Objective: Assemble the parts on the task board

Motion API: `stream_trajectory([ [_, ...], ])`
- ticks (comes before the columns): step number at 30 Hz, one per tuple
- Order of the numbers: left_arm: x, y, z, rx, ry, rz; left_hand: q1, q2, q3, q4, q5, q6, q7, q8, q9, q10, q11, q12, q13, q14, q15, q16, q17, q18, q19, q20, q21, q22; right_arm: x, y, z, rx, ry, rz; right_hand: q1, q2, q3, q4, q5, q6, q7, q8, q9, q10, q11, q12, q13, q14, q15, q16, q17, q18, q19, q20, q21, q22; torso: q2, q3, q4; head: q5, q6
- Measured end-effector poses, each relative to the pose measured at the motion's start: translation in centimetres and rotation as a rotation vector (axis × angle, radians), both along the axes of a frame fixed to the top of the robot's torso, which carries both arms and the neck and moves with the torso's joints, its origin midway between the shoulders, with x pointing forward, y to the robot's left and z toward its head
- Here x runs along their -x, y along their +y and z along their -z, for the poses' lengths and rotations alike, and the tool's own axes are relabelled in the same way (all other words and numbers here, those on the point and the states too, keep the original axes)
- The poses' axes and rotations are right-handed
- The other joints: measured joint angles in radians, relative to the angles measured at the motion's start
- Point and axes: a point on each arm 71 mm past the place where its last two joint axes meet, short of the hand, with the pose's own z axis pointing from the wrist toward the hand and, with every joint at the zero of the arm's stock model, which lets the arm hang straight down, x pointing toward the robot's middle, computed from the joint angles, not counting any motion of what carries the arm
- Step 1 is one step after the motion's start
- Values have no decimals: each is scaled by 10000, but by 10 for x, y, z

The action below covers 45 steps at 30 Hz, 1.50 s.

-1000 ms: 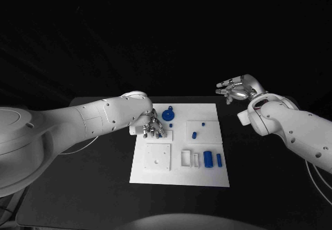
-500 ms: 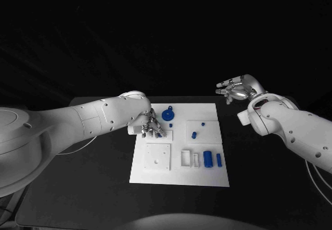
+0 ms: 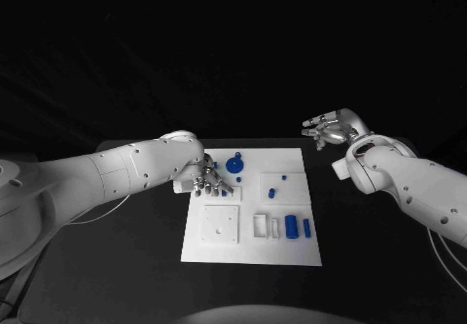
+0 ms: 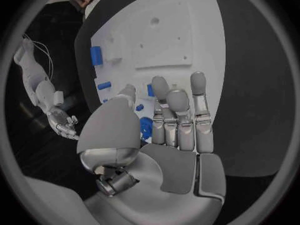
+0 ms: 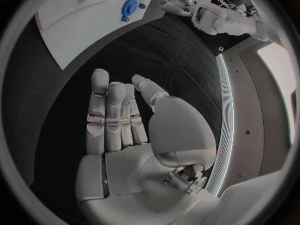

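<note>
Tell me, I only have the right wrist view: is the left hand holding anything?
Observer: No. The left wrist view shows the left hand with its fingers extended and nothing in them.
Operator: Where is it over the board?
Observer: Above the far left part of the task board.
Operator: Anything by its fingers?
Observer: A small blue part lies on the board beside them.
Operator: And the board's near end?
Observer: Two long blue parts lie side by side there.
</note>
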Motion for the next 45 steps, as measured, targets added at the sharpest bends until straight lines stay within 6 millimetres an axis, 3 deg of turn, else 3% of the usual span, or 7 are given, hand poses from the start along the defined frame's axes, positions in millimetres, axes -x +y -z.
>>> stream_trajectory([
  [7,-5,2,-19,495,-400,-245,-49,58,-423,47,0,-231,91,0,-91,36,48,-329,169,-80,-3,-199,-105,-31,-7,-7,-116,-1,0,0,2,3,38,18,0,0,0,0,41,-39,39,0,0,0,0,0,1,0,0,0,0,0,0,0,0,0,-10,7,0,9,101],
  [10,-11,9,-30,626,-646,-458,210,405,-332,-80,0,-923,257,0,-386,28,207,-805,165,-344,61,-562,-320,-30,-201,15,-279,-15,0,-1,2,8,42,30,0,0,0,0,41,-39,39,0,0,0,0,0,1,0,0,0,0,0,0,0,0,4,-10,10,0,14,167],
  [12,-14,14,-35,699,-794,-610,307,791,-371,-494,0,-1760,512,-1,-1206,14,335,-1076,154,-376,92,-632,-456,-29,-236,50,-393,-89,0,-1,3,12,44,39,0,0,0,0,40,-39,38,0,0,0,0,0,1,0,0,0,1,1,0,0,0,8,-9,15,0,18,202],
  [15,-21,22,-42,800,-1027,-902,189,1517,-641,-1630,104,-1664,571,-1,-2737,26,347,-1482,441,-428,144,-582,-781,-29,-236,51,-589,-220,0,-2,3,19,49,54,1,-1,0,0,40,-39,38,0,0,0,0,0,1,0,0,0,1,0,0,0,0,8,-7,16,0,35,279],
  [19,-30,34,-47,855,-1316,-1315,343,1942,-850,-2236,888,-1634,569,-1,-3187,26,347,-1605,643,-428,144,-532,-968,-29,-229,57,-627,-247,0,-2,3,21,50,57,1,-1,0,0,40,-39,38,0,0,0,0,0,1,1,0,0,1,0,0,0,0,7,5,17,-5,60,388],
  [22,-36,41,-50,862,-1543,-1580,369,2222,-1133,-2564,1147,-1634,569,-1,-3394,26,347,-1708,773,-428,144,-456,-1083,-30,-172,66,-702,-258,0,-2,3,24,50,62,1,-1,0,0,40,-39,38,0,0,0,0,0,1,1,0,0,1,0,0,0,0,7,12,20,-6,74,451],
  [45,-67,41,-49,551,-2158,-2044,342,2345,-1336,-2737,1151,-2088,797,-1,-4512,28,419,-1760,1079,-573,216,-209,-1366,-29,-122,87,-897,-113,1,1,1,-10,18,-21,1,-1,-56,57,79,-102,32,0,0,-1,0,0,-10,1,0,0,-9,0,0,0,0,5,180,46,-125,215,794],
])
